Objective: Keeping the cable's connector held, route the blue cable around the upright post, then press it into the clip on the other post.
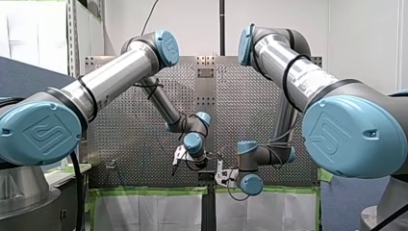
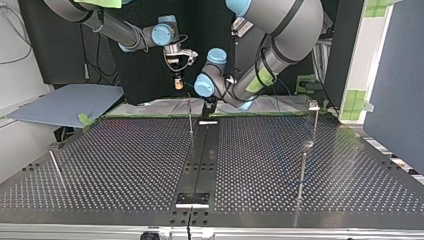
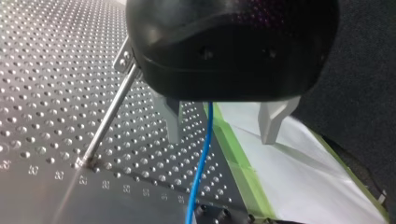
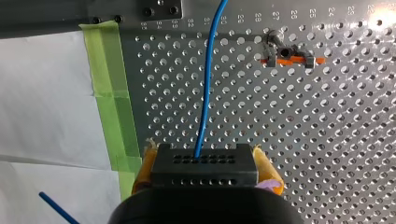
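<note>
In the right wrist view my right gripper [image 4: 204,173] has its yellow pads [image 4: 145,169] shut on the black connector [image 4: 204,164]. The blue cable [image 4: 208,84] runs straight out of the connector over the perforated table. In the left wrist view the cable [image 3: 201,163] passes between the metal fingers [image 3: 173,120] of my left gripper [image 3: 224,135], which stand wide apart and do not touch it. A thin upright post [image 3: 112,112] with a metal clip on top rises just beside that gripper. A clip with an orange part [image 4: 287,58] sits on top of a post ahead of my right gripper.
Green tape [image 4: 112,93] edges the table, with white sheeting beyond it. In the top view several thin posts stand on the perforated plate [image 2: 125,160]: one near the middle [image 2: 190,117], two at the right [image 2: 314,120] [image 2: 302,170], one at the left [image 2: 55,167].
</note>
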You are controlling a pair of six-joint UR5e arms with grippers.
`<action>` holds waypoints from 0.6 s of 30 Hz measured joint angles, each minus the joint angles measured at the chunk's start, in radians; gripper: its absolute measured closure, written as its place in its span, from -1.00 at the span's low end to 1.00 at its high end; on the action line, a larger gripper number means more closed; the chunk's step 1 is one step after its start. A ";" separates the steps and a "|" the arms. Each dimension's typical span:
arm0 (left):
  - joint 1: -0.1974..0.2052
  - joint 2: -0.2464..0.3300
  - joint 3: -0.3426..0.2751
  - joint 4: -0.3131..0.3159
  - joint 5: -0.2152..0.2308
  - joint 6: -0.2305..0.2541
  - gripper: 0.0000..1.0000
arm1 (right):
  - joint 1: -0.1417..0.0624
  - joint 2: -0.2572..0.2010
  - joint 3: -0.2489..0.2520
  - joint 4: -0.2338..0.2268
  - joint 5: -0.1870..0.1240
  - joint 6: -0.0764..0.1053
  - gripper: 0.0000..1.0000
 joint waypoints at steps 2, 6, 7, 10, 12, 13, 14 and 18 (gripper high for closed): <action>0.005 -0.001 0.000 0.000 0.001 -0.003 -0.60 | 0.001 0.000 0.000 0.001 0.000 -0.001 1.00; 0.012 -0.001 0.000 0.002 0.004 -0.010 -0.60 | 0.002 0.000 0.000 0.002 0.000 -0.001 1.00; 0.013 -0.001 0.000 0.003 0.005 -0.013 -0.60 | 0.002 0.000 0.000 0.002 -0.001 -0.001 1.00; 0.019 -0.001 0.000 0.005 0.007 -0.020 -0.60 | 0.002 0.000 0.000 0.002 -0.005 -0.002 1.00; 0.024 -0.001 0.000 0.006 0.013 -0.023 -0.60 | 0.002 0.000 0.000 0.002 -0.007 -0.002 1.00; 0.025 -0.001 0.000 0.006 0.015 -0.024 -0.60 | 0.003 0.000 0.000 0.002 -0.009 -0.002 1.00; 0.026 -0.001 0.000 0.006 0.019 -0.024 -0.60 | 0.003 0.000 0.000 0.001 -0.011 -0.002 1.00; 0.030 -0.001 0.000 0.007 0.030 -0.025 -0.60 | 0.004 0.000 0.000 0.000 -0.032 -0.007 1.00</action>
